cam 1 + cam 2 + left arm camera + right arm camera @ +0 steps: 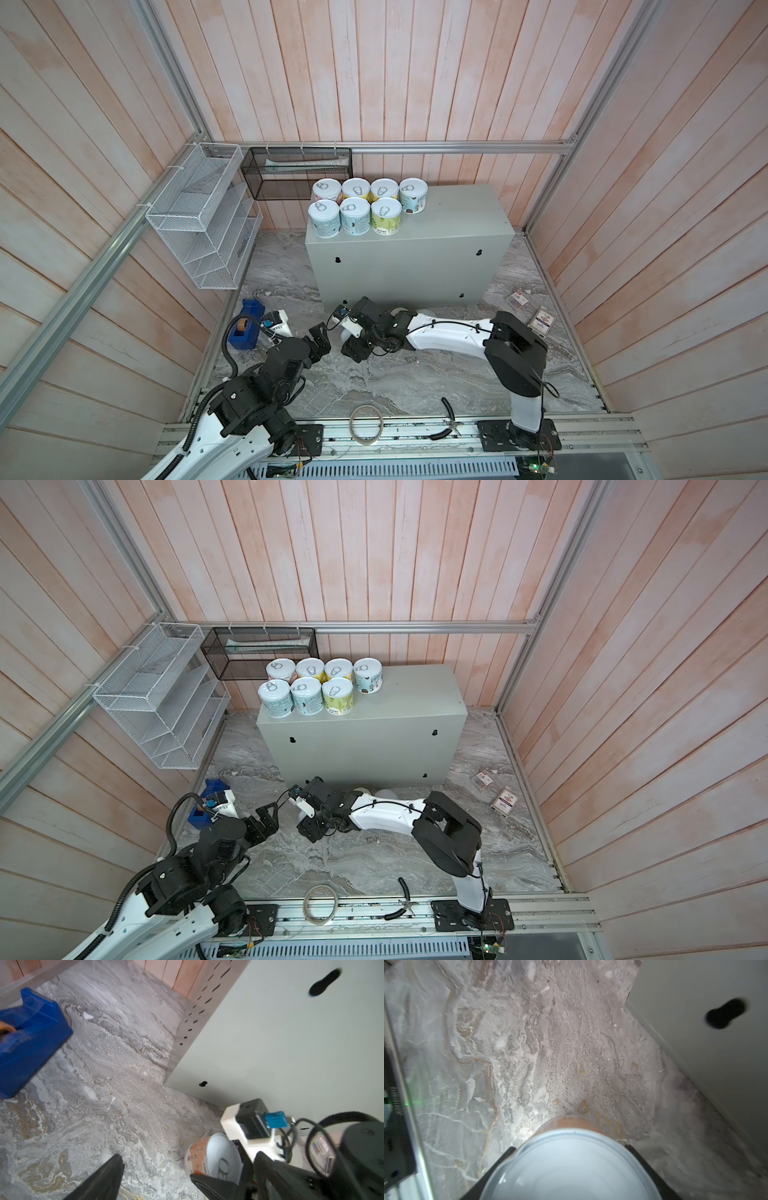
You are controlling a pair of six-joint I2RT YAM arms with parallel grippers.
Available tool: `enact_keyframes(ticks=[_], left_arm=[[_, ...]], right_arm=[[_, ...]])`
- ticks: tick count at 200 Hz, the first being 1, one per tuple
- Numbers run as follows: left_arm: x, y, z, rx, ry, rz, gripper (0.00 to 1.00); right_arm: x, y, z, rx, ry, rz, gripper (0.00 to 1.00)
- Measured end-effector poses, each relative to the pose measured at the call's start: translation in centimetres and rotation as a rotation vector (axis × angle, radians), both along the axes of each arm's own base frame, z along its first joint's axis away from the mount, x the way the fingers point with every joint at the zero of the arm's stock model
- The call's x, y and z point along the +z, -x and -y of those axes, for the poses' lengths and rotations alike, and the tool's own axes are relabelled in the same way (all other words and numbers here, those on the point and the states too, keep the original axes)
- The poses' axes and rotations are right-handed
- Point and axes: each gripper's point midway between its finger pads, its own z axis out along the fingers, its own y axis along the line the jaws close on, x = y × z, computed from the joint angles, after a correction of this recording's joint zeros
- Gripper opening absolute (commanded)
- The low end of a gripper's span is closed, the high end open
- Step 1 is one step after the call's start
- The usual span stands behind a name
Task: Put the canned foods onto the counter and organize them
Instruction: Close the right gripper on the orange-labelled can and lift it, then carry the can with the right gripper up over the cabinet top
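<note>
While right gripper clamps short orange-labelled tin can low before pale grey-green metal counter, left gripper gapes wide, empty. Can rigid, label slick, probably light; hold mid-sidewall. Tilt unclear.

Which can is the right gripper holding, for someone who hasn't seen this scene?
Find the big grey-green box. Low in front of it, the right gripper is closed around one can. Unlike the seven cans on top, it has an orange label.
</note>
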Motion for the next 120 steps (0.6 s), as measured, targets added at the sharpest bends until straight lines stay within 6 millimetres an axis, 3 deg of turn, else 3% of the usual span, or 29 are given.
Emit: enact_keyframes(ticks=[52, 79, 120], left_arm=[[2.1, -0.1, 0.2, -0.041, -0.044, 0.025, 0.99], [2.0, -1.1, 2.5, -0.138, -0.124, -0.03, 0.99], [2.6, -3.5, 6.9, -0.291, -0.195, -0.047, 0.98]], right_arm=[[11.8, -0.4, 4.3, -0.072, -0.128, 0.039, 0.0], [16.7, -2.3, 8.0, -0.163, -0.149, 0.062, 0.0], [21.3, -5.2, 12.5, -0.307, -0.113, 0.131, 0.0]])
